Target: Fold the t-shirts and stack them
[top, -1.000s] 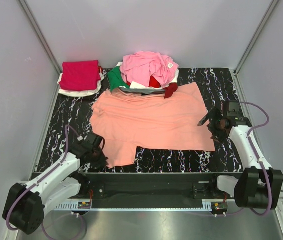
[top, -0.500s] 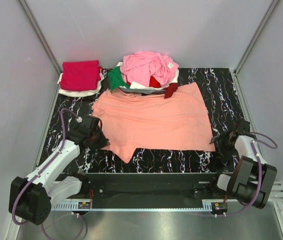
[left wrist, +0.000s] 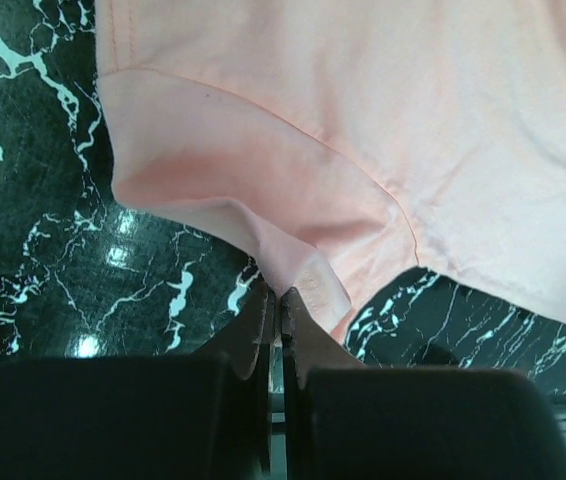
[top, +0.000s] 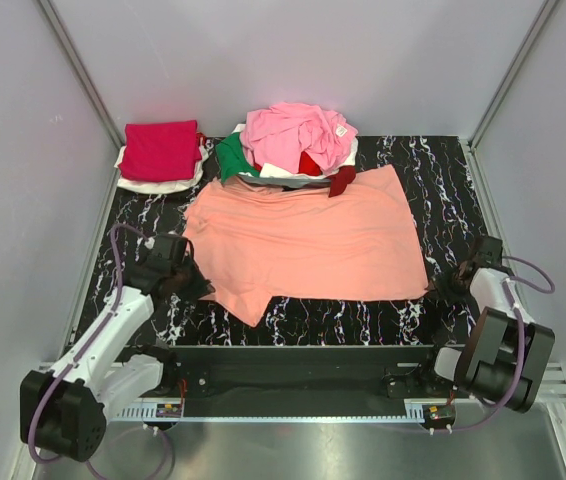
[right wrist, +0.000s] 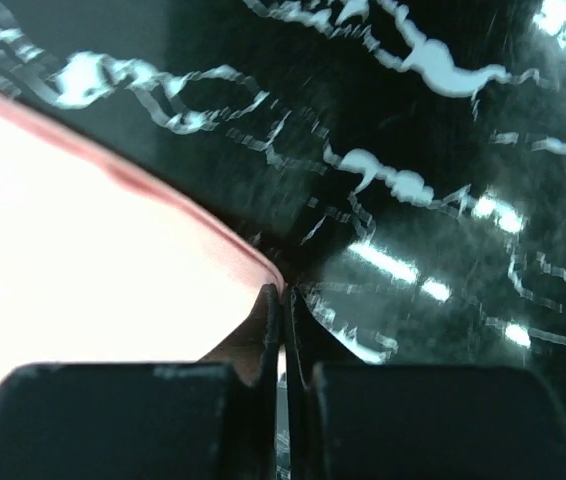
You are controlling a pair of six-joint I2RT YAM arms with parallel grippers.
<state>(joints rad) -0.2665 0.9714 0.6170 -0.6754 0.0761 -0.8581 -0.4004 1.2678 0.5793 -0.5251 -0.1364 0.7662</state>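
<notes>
1. Salmon-orange t-shirt point(top: 303, 240) lies spread flat on the black marbled mat point(top: 443, 170) that covers the counter. Its long axis runs left to right between the two arms, with the sleeves at the left end and the hem at the right.
2. The left fingers point(top: 195, 287) are pinched tight on the near sleeve's edge, and cloth bunches at their tips in the left wrist view.
3. The right fingers point(top: 441, 287) are closed together on the near hem corner, at the very edge of the cloth.
4. From both pairs of fingers the shirt stretches away toward the far side, so folding the near edge over looks like the next move.
5. The unfolded pile point(top: 293, 135) touches the shirt's far edge, and the folded crimson shirt point(top: 161, 150) sits at the far left.
</notes>
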